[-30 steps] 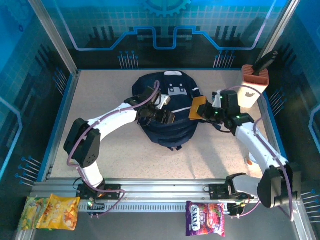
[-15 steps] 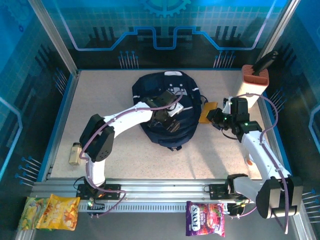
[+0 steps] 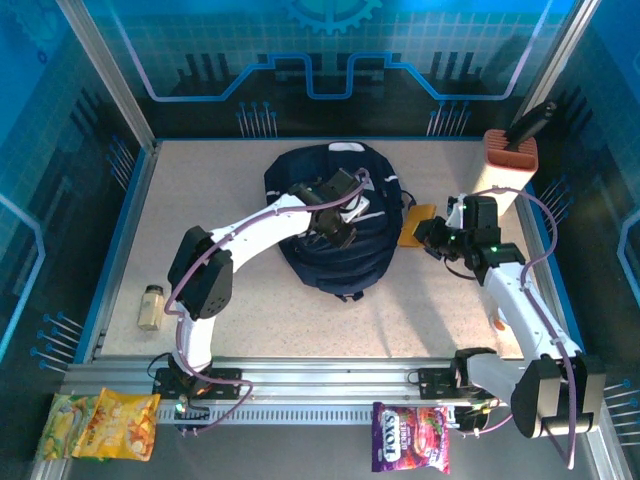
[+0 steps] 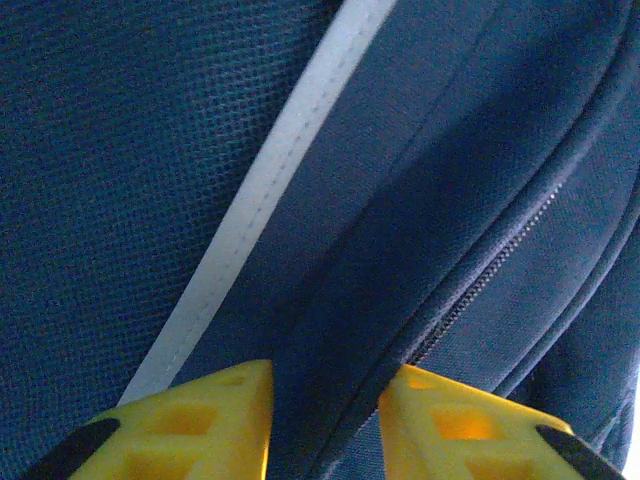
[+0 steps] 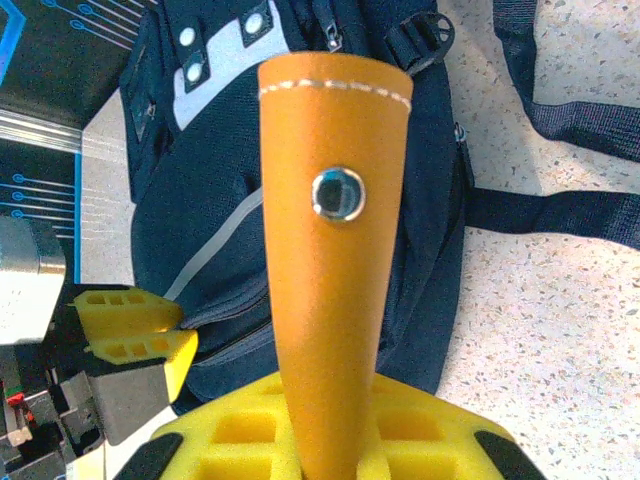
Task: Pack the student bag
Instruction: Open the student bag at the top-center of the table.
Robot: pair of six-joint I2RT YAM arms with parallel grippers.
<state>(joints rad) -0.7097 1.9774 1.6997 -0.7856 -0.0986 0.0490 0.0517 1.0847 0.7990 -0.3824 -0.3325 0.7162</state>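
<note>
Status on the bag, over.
Left hand closing on bag fabric beside zipper. Right hand shut on orange case, right of bag. Zipper looks closed; case not in yet.

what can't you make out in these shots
- Left wrist: whether the left pincer grips the student bag; too close.
- Top external: its zip's state, under the left arm.
- Right wrist: lower end of the orange snap pouch, inside the right pincer.
- Top external: label on the small bottle, too small.
</note>
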